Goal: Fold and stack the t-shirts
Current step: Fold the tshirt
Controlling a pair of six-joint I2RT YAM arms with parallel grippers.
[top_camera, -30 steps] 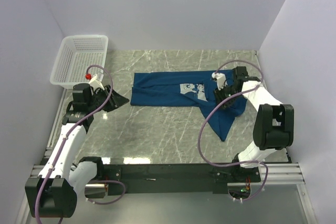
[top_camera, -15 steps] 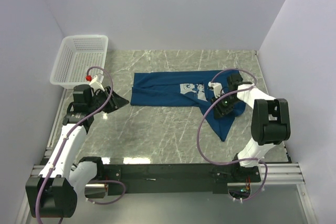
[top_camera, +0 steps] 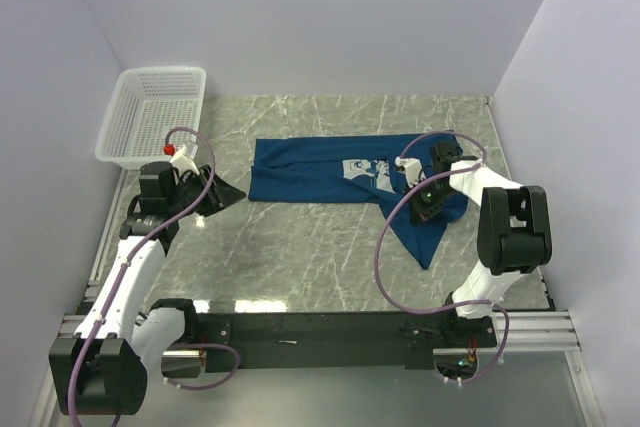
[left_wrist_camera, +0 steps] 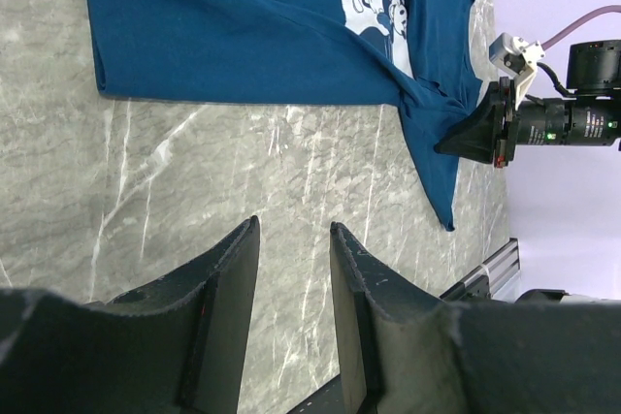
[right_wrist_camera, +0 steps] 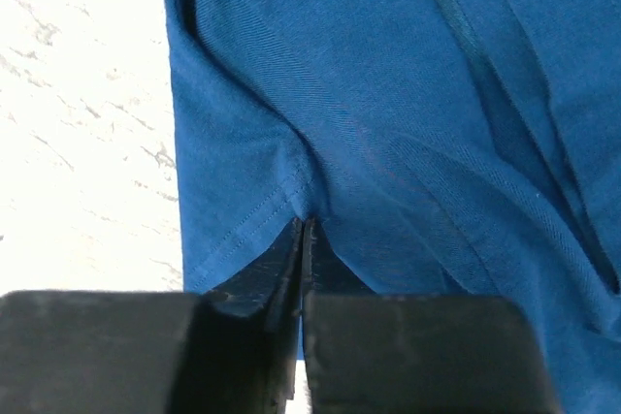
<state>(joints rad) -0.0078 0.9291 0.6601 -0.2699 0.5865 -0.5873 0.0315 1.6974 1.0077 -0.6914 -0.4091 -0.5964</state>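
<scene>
The dark blue t-shirt (top_camera: 310, 172) lies spread sideways on the marble table, its pale print (top_camera: 365, 169) facing up and a narrow tail (top_camera: 425, 242) trailing toward the near edge. My right gripper (top_camera: 420, 205) is down on the shirt's right part. In the right wrist view the right gripper (right_wrist_camera: 305, 222) is shut, pinching a puckered fold of the blue cloth (right_wrist_camera: 408, 123). My left gripper (top_camera: 228, 192) hovers left of the shirt, apart from it. In the left wrist view the left gripper (left_wrist_camera: 293, 230) stands open over bare marble, with the t-shirt (left_wrist_camera: 252, 36) beyond it.
A white mesh basket (top_camera: 163, 71) sits at the back left corner. Walls close the table on the left, back and right. A black rail (top_camera: 320, 325) runs along the near edge between the arm bases.
My right gripper moved left and down onto the shirt's right part and closed on the cloth. The left arm barely moved.
</scene>
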